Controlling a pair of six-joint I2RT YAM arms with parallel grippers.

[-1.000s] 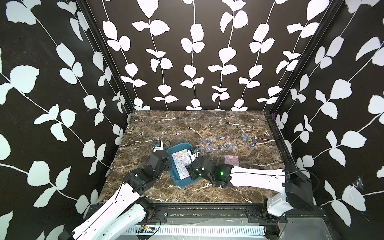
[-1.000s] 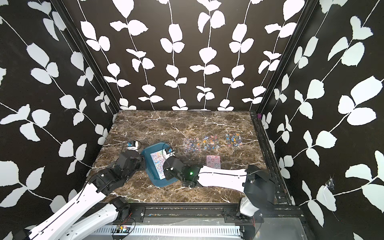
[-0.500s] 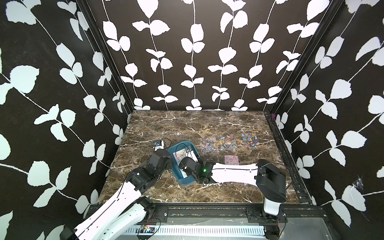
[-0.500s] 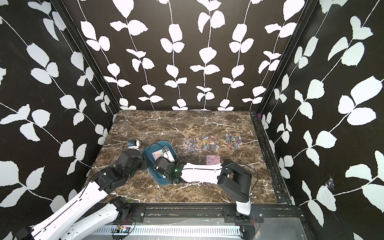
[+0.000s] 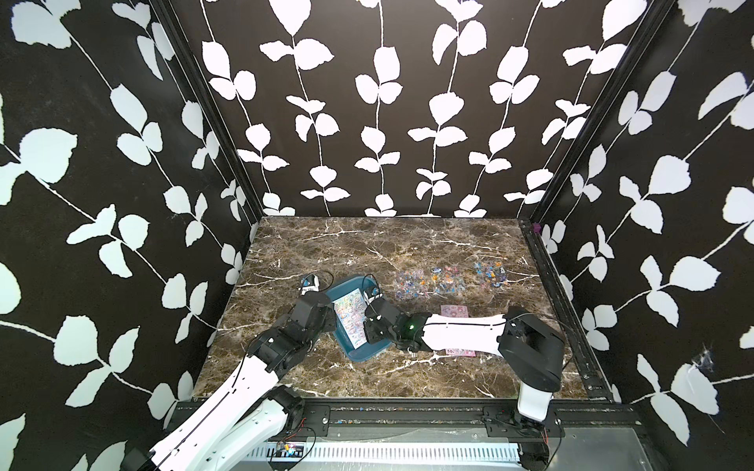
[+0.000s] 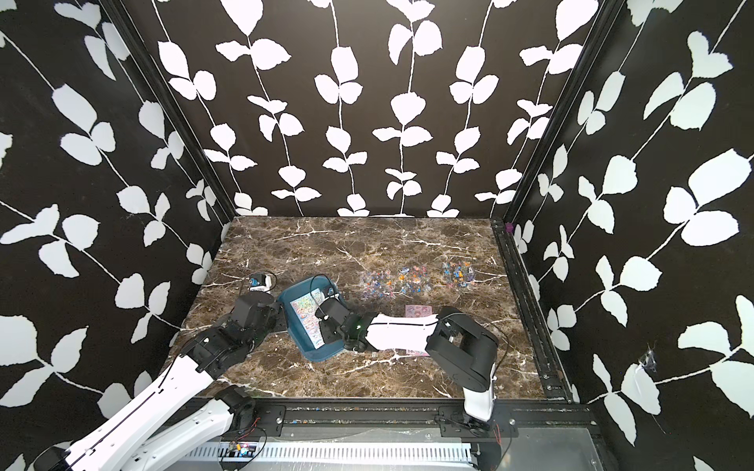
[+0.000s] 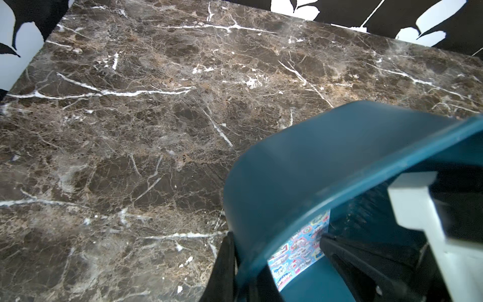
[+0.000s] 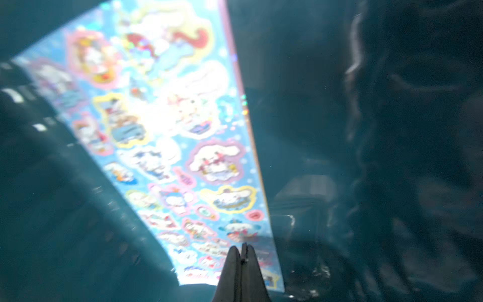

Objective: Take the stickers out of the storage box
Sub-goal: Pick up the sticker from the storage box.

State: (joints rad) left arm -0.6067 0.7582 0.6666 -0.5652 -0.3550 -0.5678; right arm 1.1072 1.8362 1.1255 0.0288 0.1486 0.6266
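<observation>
Apparently the right arm (image 5: pixel 461 334) covers pink stickers (image 5: pixel 455 311) beside the storage box (image 5: pixel 363 355).

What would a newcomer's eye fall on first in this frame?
The teal storage box at the front middle of the marble table, its rim pinched by the left claw, with a bright light-blue sticker sheet inside. The right claw is shut right at that sheet's edge. Behind, to the right, three clear sticker sheets lie in a row.
</observation>
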